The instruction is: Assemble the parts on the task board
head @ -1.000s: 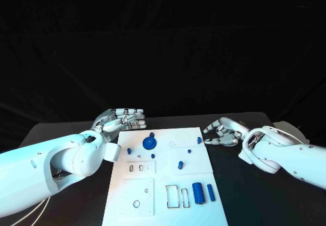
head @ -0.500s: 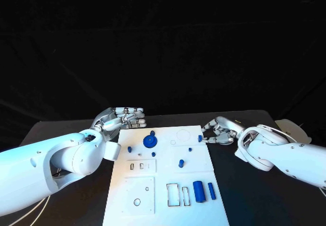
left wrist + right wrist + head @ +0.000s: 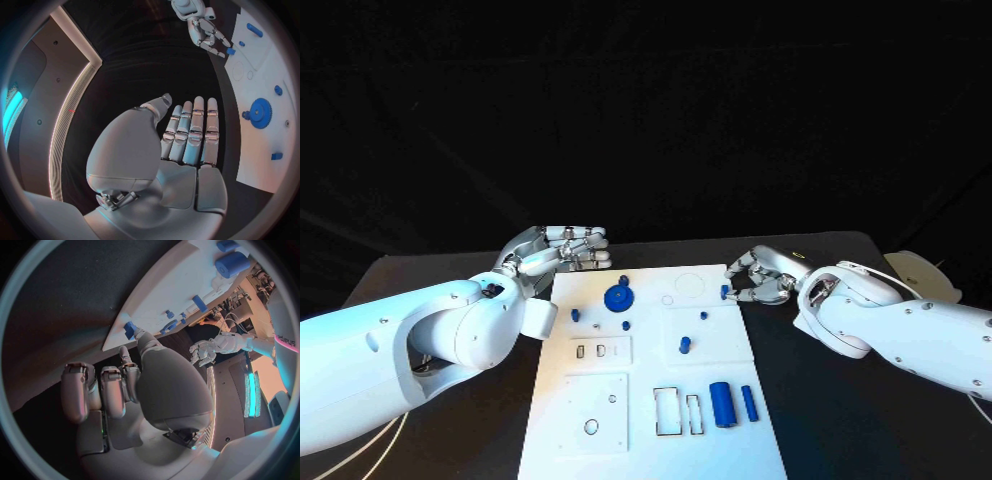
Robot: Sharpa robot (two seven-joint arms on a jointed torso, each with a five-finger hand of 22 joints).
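The white task board (image 3: 646, 380) lies in the middle of the black table. It carries a blue gear (image 3: 617, 297), a blue cylinder (image 3: 720, 405) with a thin blue bar (image 3: 749, 403) beside it, and small blue pegs (image 3: 684, 346). My right hand (image 3: 762, 277) is at the board's right edge. Its thumb and a fingertip (image 3: 140, 336) are open around a small blue part (image 3: 130, 330) there, which also shows in the head view (image 3: 724, 293); the other fingers are curled. My left hand (image 3: 567, 248) hovers off the board's far left corner, fingers (image 3: 190, 132) straight and holding nothing.
Rectangular slots (image 3: 678, 414) and round holes (image 3: 591, 428) mark the board's near half. A pale object (image 3: 923, 270) lies at the table's right edge behind my right arm. Bare black table (image 3: 444, 275) runs along both sides of the board.
My right hand has moved down a little at the board's right edge, and its fingertips have come slightly closer to the small blue part. The left hand has stayed in place.
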